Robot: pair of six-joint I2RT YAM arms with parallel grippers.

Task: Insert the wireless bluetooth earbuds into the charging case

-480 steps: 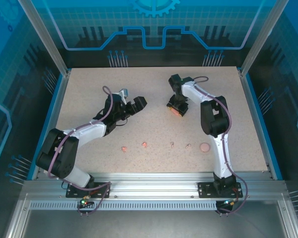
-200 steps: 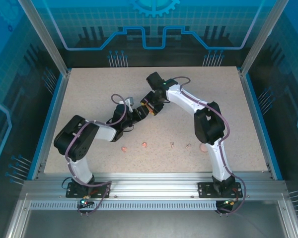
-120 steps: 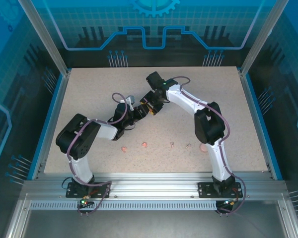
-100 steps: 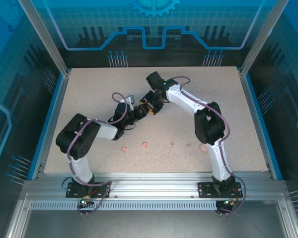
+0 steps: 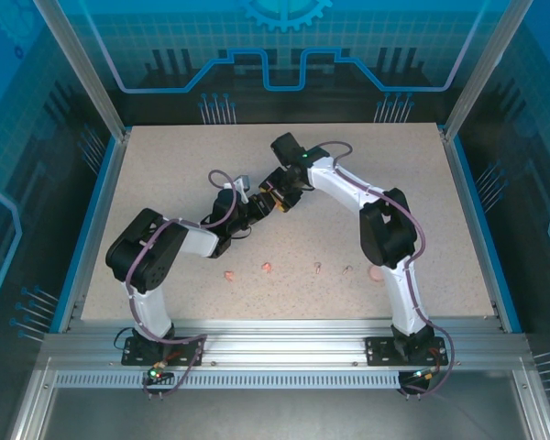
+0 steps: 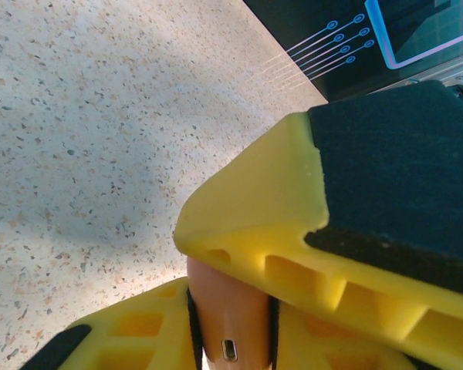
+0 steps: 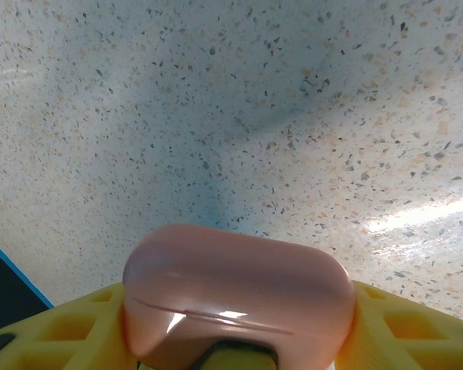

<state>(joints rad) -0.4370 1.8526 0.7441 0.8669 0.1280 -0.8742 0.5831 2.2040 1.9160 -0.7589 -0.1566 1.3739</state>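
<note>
At mid-table, the glossy salmon-pink rounded charging case (image 7: 235,297) is held over the speckled tabletop (image 5: 165,165), clamped from opposite sides by both pincers: the right gripper (image 5: 280,199) spans its long axis, and the left gripper (image 5: 254,209) pinches its port end. The 2 tiny salmon-pink earbuds (image 5: 230,274) lie toward the bases, nearer the left arm.

No legible text, label, brand, number or sign on any surface here.

Glossy salmon-pink charging case (image 7: 235,297), lid shut, held aloft, two pink earbuds (image 5: 230,274) lying apart on table (image 5: 165,165)
</note>
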